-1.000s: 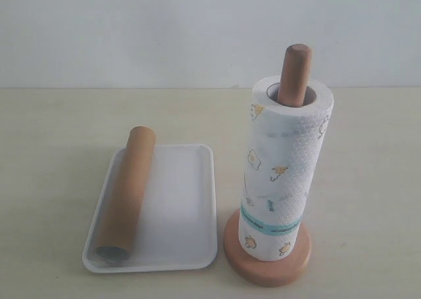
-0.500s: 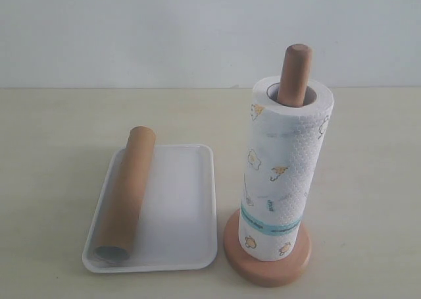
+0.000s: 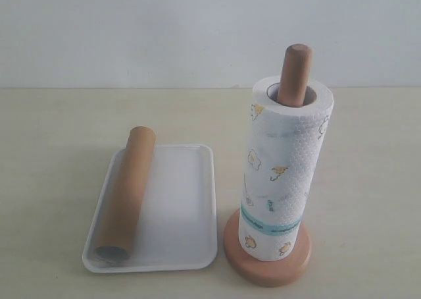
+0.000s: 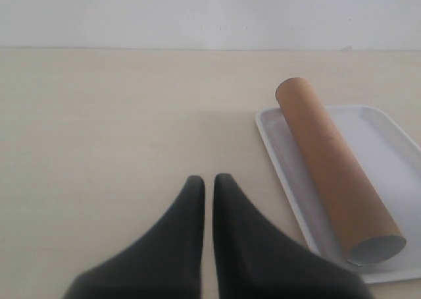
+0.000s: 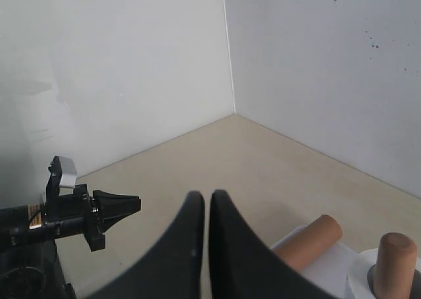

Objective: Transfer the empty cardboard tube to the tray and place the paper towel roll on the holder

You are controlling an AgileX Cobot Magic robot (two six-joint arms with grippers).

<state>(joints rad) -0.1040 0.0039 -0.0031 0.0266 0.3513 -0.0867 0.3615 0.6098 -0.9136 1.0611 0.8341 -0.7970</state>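
The empty cardboard tube [image 3: 125, 193] lies on its side in the tray [image 3: 184, 207], along the tray's left long edge as the ext. view shows it. Its near open end sits inside the tray, by the near left corner. Its far end goes a bit over the far rim. The tray is white and shallow and rests flat on the pale counter [image 3: 52, 128].

Just beside the tray, on the right, stands the holder [image 3: 266, 272]. The paper towel roll [image 3: 283, 174] is on it, upright, w/ the dowel through the hollow core and the rounded dowel top sticking out above the roll. The roll's bottom sits on the round wooden base. Base and tray rim are very close; touching or not, I cannot tell.

The right fingers show only in their own wrist view, the left fingers in both wrist views.

The left fingers [image 4: 192, 200] are pressed together, w/ only a thin slit btw. them, and hold nothing. They are over bare counter, near the tray's rim but apart from it and from the tube.

The right fingers [image 5: 192, 220] are also narrow, tips almost touching, w/ nothing in them. They are raised higher than the dowel top and face the white walls [image 5: 131, 81] and the room corner. The dowel top, the roll's upper edge and one tube end show beyond them, at a lower level.
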